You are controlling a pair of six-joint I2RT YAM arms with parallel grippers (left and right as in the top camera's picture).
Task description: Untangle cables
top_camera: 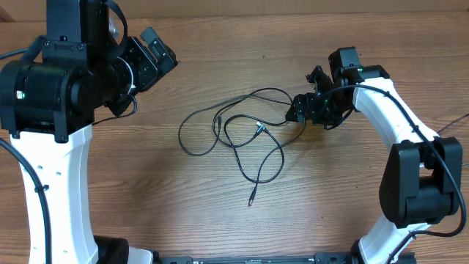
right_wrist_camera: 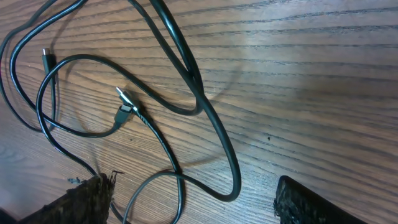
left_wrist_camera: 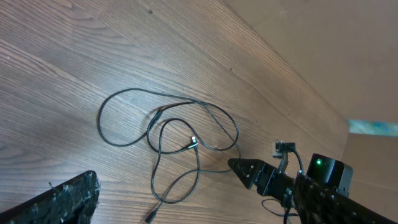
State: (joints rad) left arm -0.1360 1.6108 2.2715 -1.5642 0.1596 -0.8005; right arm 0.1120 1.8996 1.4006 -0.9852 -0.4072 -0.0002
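The cables [top_camera: 236, 144] are thin black wires lying in loose crossing loops on the middle of the wooden table [top_camera: 146, 191]. Small plug ends show at the front [top_camera: 251, 199] and inside the loops [top_camera: 260, 128]. My right gripper [top_camera: 299, 110] is low at the right end of the tangle. In the right wrist view it [right_wrist_camera: 199, 202] is open, with a bend of cable [right_wrist_camera: 200, 99] and a plug [right_wrist_camera: 126, 102] just ahead of its fingers. My left gripper [top_camera: 157, 51] is raised at the back left, away from the cables [left_wrist_camera: 101, 124]. It [left_wrist_camera: 186, 208] is open and empty.
The right arm's gripper [left_wrist_camera: 249, 171] shows in the left wrist view, just above the tangle's right side. The arm bases stand at the front left [top_camera: 51, 183] and front right [top_camera: 418, 183]. The table's far edge [top_camera: 242, 9] runs along the back.
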